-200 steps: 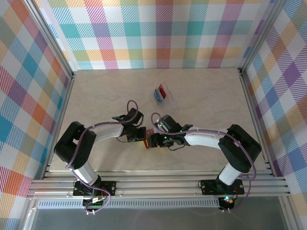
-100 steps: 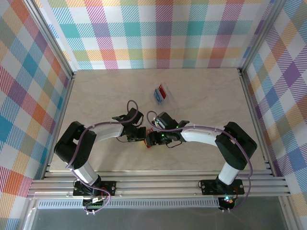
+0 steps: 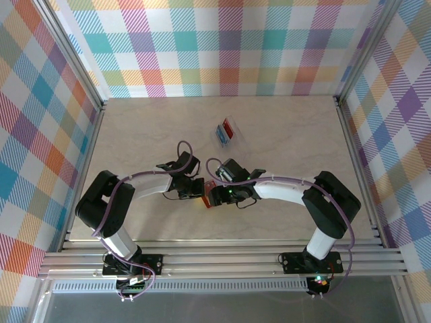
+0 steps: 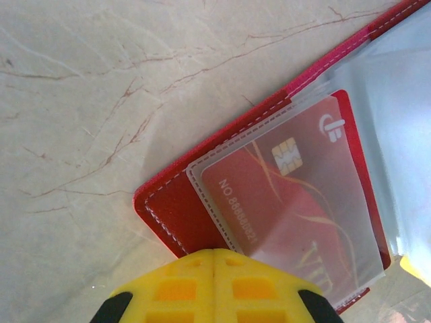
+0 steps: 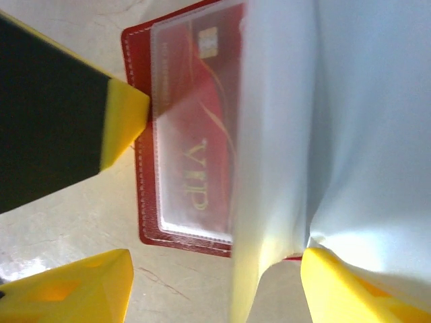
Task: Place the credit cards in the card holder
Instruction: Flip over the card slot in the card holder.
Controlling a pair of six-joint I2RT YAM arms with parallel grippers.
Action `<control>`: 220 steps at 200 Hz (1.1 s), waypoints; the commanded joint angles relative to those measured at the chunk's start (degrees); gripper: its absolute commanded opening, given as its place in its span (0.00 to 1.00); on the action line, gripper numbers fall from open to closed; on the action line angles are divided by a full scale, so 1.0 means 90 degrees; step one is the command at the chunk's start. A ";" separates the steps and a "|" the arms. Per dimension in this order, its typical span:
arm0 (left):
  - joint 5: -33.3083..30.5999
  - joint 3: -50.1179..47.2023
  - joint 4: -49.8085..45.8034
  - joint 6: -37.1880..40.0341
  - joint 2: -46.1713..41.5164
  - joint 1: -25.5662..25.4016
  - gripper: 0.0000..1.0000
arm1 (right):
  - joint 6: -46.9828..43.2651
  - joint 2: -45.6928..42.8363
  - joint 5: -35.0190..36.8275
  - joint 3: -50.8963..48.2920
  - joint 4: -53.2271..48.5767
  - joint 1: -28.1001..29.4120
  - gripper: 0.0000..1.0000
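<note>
Right end effector (image 3: pixel 214 196) edged left over card holder (image 4: pixel 168 215).

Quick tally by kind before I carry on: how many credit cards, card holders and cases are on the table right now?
credit cards: 3 (red VIP card sleeved in the card holder; blue card and red card in the clear case)
card holder: 1
clear case: 1
Total: 5

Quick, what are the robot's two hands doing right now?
Left hand: closed, tips at the red folding wallet's edge.
Right hand: open, holding nothing.
</note>
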 commanded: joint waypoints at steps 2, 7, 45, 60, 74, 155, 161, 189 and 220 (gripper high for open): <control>-0.0031 -0.0359 0.0210 -0.0008 0.0561 -0.0040 0.04 | -0.0297 -0.0123 0.0582 0.0348 -0.0091 -0.0066 0.68; -0.0026 -0.0361 0.0216 -0.0011 0.0567 -0.0040 0.04 | -0.0295 -0.0117 0.0588 0.0370 -0.0097 -0.0079 0.68; 0.0021 -0.0377 0.0236 -0.0014 0.0593 -0.0018 0.04 | -0.0332 -0.0173 0.0572 0.0462 -0.0125 -0.0101 0.68; 0.0051 -0.0386 0.0260 -0.0020 0.0585 -0.0011 0.04 | -0.0373 -0.0300 0.0493 0.0404 -0.0038 -0.0101 0.68; 0.0071 -0.0388 0.0261 -0.0025 0.0570 -0.0001 0.04 | -0.0399 -0.0370 0.0468 0.0393 -0.0031 -0.0101 0.70; 0.0013 -0.0416 0.0208 -0.0010 0.0449 0.0033 0.05 | -0.0088 -0.0665 0.1042 0.0086 -0.0223 -0.0101 0.73; -0.0002 -0.0428 0.0198 -0.0006 0.0404 0.0038 0.05 | -0.0056 -0.0728 0.1042 0.0006 -0.0161 -0.0101 0.73; -0.0149 -0.0468 0.0109 0.0000 0.0193 0.0033 0.05 | -0.0039 -0.0927 0.1176 -0.0120 -0.0155 -0.0101 0.74; -0.0544 -0.0496 -0.0174 0.0034 -0.0082 0.0043 0.05 | -0.0112 -0.1044 0.1243 -0.0069 -0.0092 -0.0157 0.71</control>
